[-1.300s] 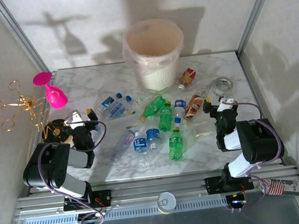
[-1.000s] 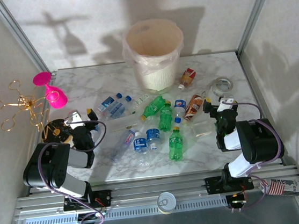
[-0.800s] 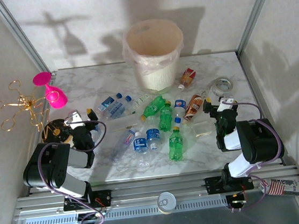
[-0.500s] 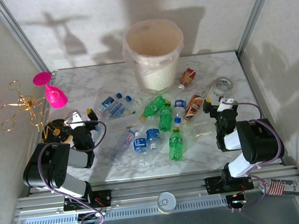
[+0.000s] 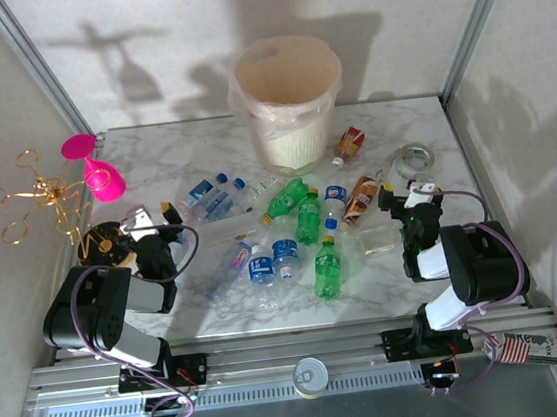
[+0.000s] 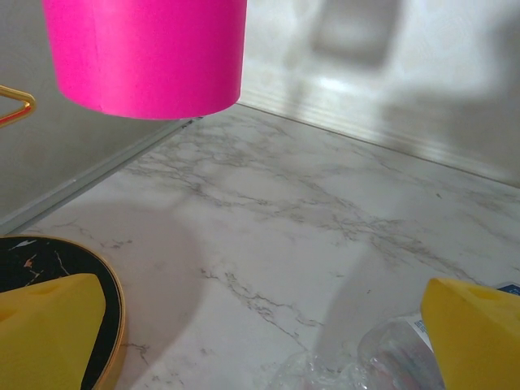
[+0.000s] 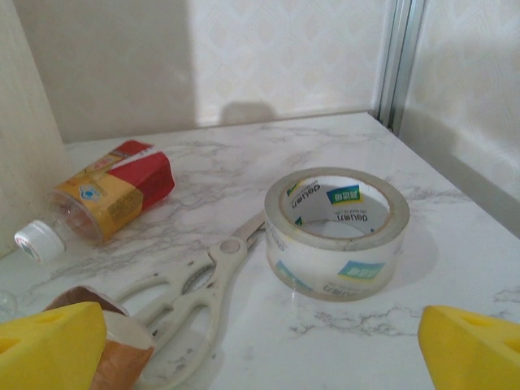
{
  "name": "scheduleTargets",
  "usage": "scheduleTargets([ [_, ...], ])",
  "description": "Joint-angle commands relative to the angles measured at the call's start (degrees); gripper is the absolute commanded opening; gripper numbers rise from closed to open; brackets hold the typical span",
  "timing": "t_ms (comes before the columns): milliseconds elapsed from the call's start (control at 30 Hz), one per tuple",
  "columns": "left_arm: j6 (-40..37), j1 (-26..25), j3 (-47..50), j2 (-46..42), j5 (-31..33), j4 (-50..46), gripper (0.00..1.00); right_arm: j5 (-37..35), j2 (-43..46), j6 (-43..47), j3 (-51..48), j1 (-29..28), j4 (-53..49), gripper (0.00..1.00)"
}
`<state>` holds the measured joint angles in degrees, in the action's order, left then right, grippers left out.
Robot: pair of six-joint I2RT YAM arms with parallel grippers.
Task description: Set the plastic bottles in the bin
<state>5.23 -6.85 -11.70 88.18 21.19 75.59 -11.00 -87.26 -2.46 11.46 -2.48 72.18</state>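
Right wrist, my right gripper (image 7: 260, 345): spread wide, empty.
My left gripper (image 6: 260, 337): spread wide, empty.
Brown bottle (image 7: 101, 199): lying right of the bin (image 5: 295, 136), cap toward me.
Plastic bottles (image 5: 328, 268): lying scattered before the bin.
Bin contents: cannot tell.

Cream-white bin (image 5: 296, 138); pink goblet (image 5: 99, 176); white grey-veined marble table (image 5: 228, 311); green bottle (image 5: 328, 269).

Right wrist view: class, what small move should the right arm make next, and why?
Probably shift the right gripper left toward the brown bottle: its jaws stand open and empty, and that bottle lies nearest, beside its left finger, outside the bin.
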Motion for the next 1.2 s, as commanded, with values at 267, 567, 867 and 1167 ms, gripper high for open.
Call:
scheduleTargets([
  [267,-2.71,-2.43,3.55,-0.94,3.52,7.84,0.99,-4.12,15.94,-9.01,17.03,-1.08,-38.16,0.99],
  [567,-3.58,-6.5,-5.43,-17.45,5.39,-19.1,0.99,9.98,19.66,-21.25,27.74,-1.73,-58.38,0.99],
  [867,18.95,-6.92,-16.7,-26.84,-3.47,-47.26,0.99,14.79,12.58,-26.81,36.08,-4.15,-63.49,0.99],
  [1167,34.0,-10.53,-18.15,-31.07,-13.98,-60.21,0.99,15.91,-7.22,-30.2,53.42,-4.25,-67.06,0.9],
])
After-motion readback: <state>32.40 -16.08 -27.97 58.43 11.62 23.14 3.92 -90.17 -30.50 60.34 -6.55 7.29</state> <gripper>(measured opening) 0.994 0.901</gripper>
